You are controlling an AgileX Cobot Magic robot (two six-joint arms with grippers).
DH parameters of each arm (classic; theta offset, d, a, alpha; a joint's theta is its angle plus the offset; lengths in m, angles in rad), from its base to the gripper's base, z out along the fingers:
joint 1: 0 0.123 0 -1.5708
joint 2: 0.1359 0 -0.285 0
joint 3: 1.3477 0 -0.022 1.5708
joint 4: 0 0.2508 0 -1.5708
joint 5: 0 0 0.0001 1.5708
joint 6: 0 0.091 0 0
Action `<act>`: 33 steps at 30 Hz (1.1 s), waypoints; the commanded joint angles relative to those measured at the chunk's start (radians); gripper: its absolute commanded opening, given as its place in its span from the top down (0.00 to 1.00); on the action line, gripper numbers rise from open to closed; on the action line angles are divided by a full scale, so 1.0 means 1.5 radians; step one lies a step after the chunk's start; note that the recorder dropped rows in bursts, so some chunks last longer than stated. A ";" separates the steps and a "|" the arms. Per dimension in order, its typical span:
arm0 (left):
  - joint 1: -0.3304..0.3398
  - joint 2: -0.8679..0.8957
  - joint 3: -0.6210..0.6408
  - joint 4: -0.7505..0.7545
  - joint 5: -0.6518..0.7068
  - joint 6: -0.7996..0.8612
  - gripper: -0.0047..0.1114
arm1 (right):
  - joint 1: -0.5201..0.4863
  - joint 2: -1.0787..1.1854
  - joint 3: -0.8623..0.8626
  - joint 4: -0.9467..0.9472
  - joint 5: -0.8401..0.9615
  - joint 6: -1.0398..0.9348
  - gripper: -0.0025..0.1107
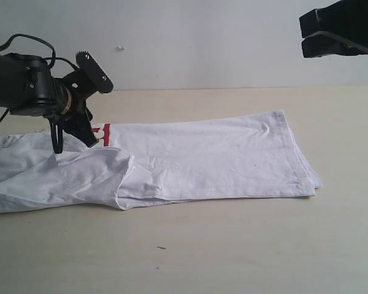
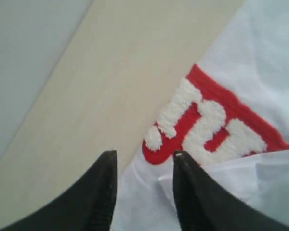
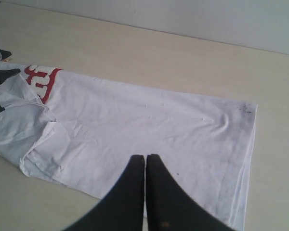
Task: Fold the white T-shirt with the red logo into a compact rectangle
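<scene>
Bare table (image 1: 233,245) fills the foreground, in front of the white T-shirt (image 1: 202,159). The T-shirt lies flat on the table as a long band, already folded lengthwise, its layered edges stacked at the right end. At its left end a rumpled flap of cloth is turned over onto the band. The red logo (image 1: 103,133) sits at the far edge of the T-shirt, beside that flap, which hides most of it; only one end with fluffy white lettering (image 2: 207,125) shows.

The left tool (image 1: 75,144) points down onto the T-shirt's left end, just beside the logo. Its fingers (image 2: 188,192) stand apart, with table and white cloth showing in the gap and nothing clamped between them. The right tool (image 1: 302,35) hangs high above the T-shirt's right end, well clear of the cloth; its fingers (image 3: 135,183) are pressed together and hold nothing. Behind the T-shirt, past a strip of table, rises a plain pale wall (image 1: 202,43).
</scene>
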 commanded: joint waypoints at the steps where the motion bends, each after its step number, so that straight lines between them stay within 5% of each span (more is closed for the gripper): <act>1: 0.001 -0.001 -0.013 0.002 0.000 -0.017 0.63 | -0.001 -0.004 0.001 0.003 -0.006 -0.004 0.96; 7: 0.001 -0.004 -0.013 -0.077 0.113 -0.001 0.63 | -0.001 -0.004 0.001 0.003 -0.006 -0.004 0.96; 10: 0.001 -0.008 -0.013 -0.191 0.164 0.103 0.65 | -0.001 -0.004 0.001 0.003 -0.005 -0.004 0.96; 14: 0.001 -0.025 -0.013 -0.418 0.207 0.351 0.82 | -0.001 -0.004 0.001 0.002 -0.004 -0.006 0.96; 17: 0.001 -0.045 -0.010 -0.519 0.213 0.403 0.96 | -0.001 -0.004 0.001 0.002 -0.002 -0.007 0.96; 19: 0.001 -0.057 -0.002 -0.556 0.213 0.423 0.96 | -0.001 -0.004 0.001 0.002 0.001 -0.009 0.96; 27: -0.001 -0.050 0.091 -0.607 0.139 0.492 0.96 | -0.001 -0.004 0.001 0.002 0.002 -0.012 0.96; 33: 0.007 -0.031 0.097 -0.397 0.067 0.298 0.96 | -0.001 -0.004 0.001 0.002 0.014 -0.012 0.96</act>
